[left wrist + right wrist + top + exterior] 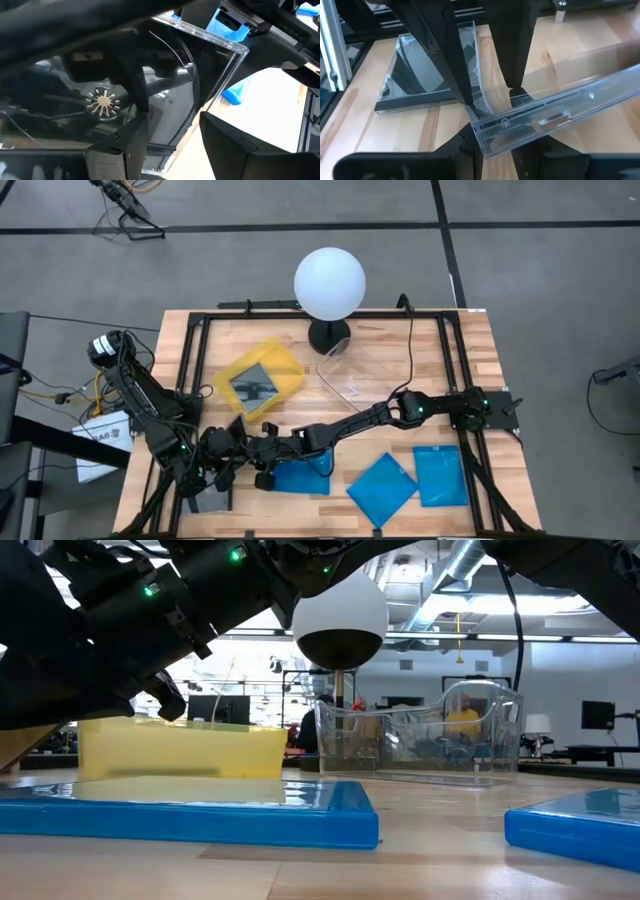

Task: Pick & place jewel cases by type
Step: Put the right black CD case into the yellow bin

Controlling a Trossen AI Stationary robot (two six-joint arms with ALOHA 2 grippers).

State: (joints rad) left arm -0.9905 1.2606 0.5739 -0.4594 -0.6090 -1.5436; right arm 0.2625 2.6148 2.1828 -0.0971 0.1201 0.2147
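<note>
Here a light, brittle, slippery clear jewel case (540,122) is pinched at its edge by the right fingers (492,107), near the bench's (470,360) front-left corner; the left fingers (165,150) stand wide around it.

Wood, glossy plastic and dark matt metal on the tabletop

The tabletop (480,360) is pale butcher-block wood with a smooth, faintly sheened finish. The blue jewel cases (382,488) near its front edge are glossy plastic that mirrors the light. The clear case (555,115) is transparent hard plastic with ridged edges; the grey case (415,80) looks clear-faced over dark plastic. The yellow tray (262,377) is satiny plastic, the clear tray (420,735) shiny. The black frame (190,350) looks matt metal.
</note>
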